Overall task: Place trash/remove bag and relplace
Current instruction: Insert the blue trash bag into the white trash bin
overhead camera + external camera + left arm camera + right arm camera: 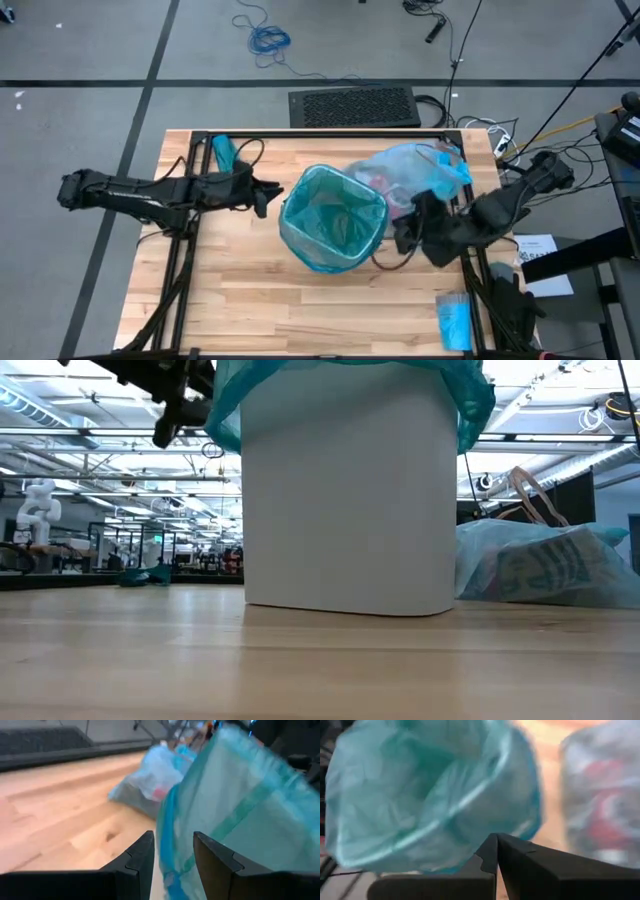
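Observation:
A white bin [350, 490] stands at the table's middle, lined with a teal-green bag [332, 218] whose rim folds over the bin's edge. Just right and far of the bin, the pale sky-blue bag [415, 170] lies on its side on the table. It is see-through, and the trash inside shows as red and whitish patches [159, 792]. My left gripper [266, 194] is open at the bin's left rim, a small gap short of the teal overhang [172, 820]. My right gripper [496, 851] is shut, raised beside the bin's right rim [408, 232] and pointing down at a slant.
A small folded blue packet [453, 320] lies at the near right corner. A teal bundle [222, 150] lies at the far left. A black mat [353, 106] sits beyond the far edge, and papers [540, 262] lie off the right side. Bare wood [290, 310] spreads in front of the bin.

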You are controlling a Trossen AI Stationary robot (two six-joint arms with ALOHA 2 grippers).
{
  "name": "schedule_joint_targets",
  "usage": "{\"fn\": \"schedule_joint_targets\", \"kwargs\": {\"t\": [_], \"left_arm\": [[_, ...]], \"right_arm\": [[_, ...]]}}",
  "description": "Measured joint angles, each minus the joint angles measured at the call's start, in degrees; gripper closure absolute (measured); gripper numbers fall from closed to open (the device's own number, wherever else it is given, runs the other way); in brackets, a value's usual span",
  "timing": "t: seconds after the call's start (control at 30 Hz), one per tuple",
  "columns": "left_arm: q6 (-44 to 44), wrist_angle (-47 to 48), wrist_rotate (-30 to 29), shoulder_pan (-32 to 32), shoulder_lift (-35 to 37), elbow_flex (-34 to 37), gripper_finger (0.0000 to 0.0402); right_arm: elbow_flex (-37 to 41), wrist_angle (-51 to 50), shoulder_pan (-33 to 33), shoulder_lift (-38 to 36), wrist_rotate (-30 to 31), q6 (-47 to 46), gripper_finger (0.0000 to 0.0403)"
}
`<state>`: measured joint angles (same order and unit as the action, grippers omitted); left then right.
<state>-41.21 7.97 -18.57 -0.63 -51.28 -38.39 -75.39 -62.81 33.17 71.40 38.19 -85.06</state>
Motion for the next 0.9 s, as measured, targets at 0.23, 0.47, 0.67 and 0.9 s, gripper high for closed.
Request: {"fn": "schedule_joint_targets", "kwargs": {"t": [0.23,0.47,0.67,0.9], "left_arm": [[-0.35,-4.83,8.79,0.99,-1.85,0.02,0.0269],[-2.00,-10.02,15.68,0.99,-3.75,0.04,0.0269],[-3.08,-12.60,21.95,-1.02,-3.72,-0.03,0.0269],[-4.61,-8.57,27.89,-3.71,-4.05,-0.02,0.0269]], "right_arm": [[9.05,19.32,-2.57,0.04,-0.72,4.25,0.0403],[9.59,21.79,-8.25,-0.13,-4.69,12.26,0.0403],[9.70,20.88,-13.52,-0.24,-7.08,17.29,0.0403],[9.67,22.56,-20.17,-1.58,-10.34,23.93,0.0403]]}}
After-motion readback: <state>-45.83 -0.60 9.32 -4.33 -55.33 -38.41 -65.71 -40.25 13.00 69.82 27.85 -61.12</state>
